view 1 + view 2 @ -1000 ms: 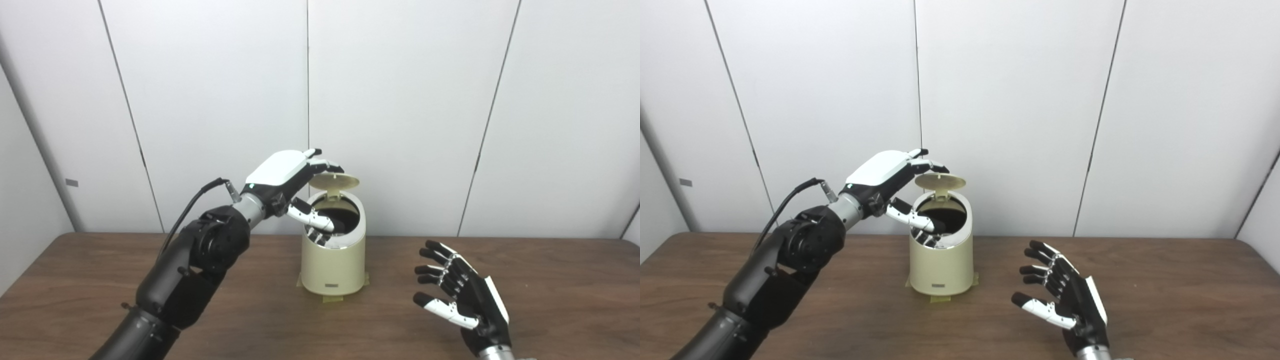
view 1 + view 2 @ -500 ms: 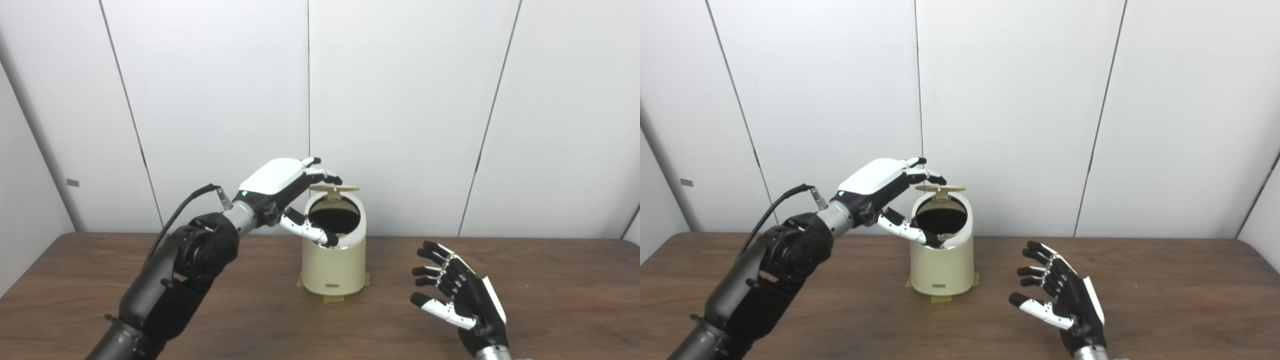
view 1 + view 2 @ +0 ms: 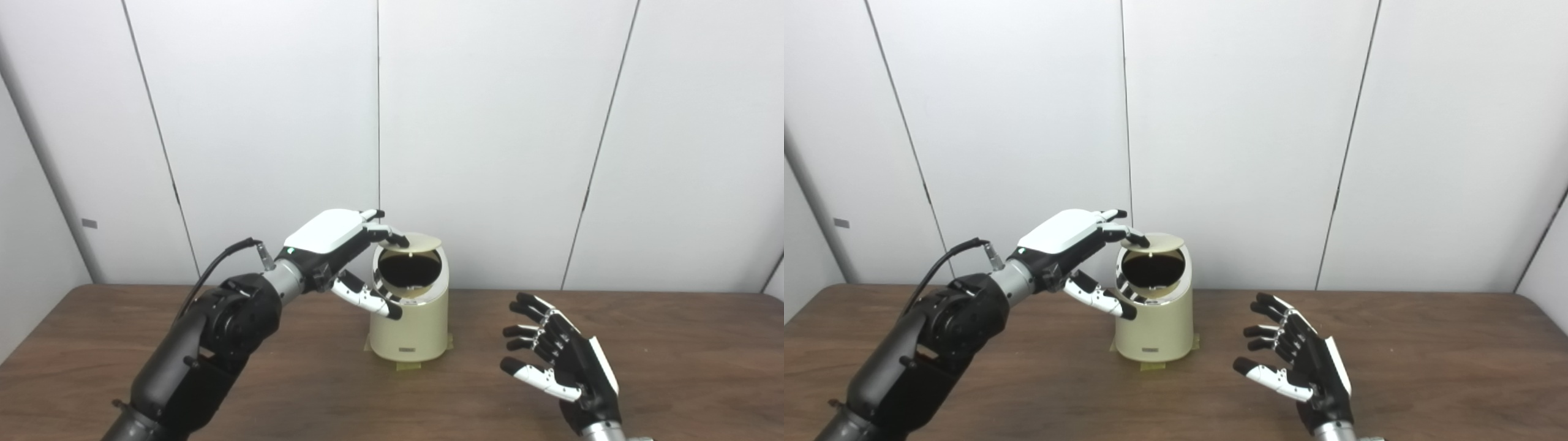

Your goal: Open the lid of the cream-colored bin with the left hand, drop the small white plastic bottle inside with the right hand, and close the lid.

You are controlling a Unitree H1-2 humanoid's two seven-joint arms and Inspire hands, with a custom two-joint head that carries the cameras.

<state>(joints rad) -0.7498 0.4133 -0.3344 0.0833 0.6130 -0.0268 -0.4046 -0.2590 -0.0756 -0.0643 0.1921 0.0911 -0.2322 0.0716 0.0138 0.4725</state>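
Both our hands hold nothing: our left hand (image 3: 334, 236) rests spread fingertips on the raised lid (image 3: 413, 242) above the bin (image 3: 409, 327), while our right hand (image 3: 566, 367) hovers open beside it.

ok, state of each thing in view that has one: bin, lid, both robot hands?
cream bin: upright on the table, mouth uncovered, inside dark.
lid: raised, tilted over the back rim.
left robot hand: open, fingertips on the lid's left edge.
right robot hand: open, empty, fingers spread.

Left hand (image 3: 334, 236) fingertips rest on the bin (image 3: 409, 321) lid (image 3: 411, 241).
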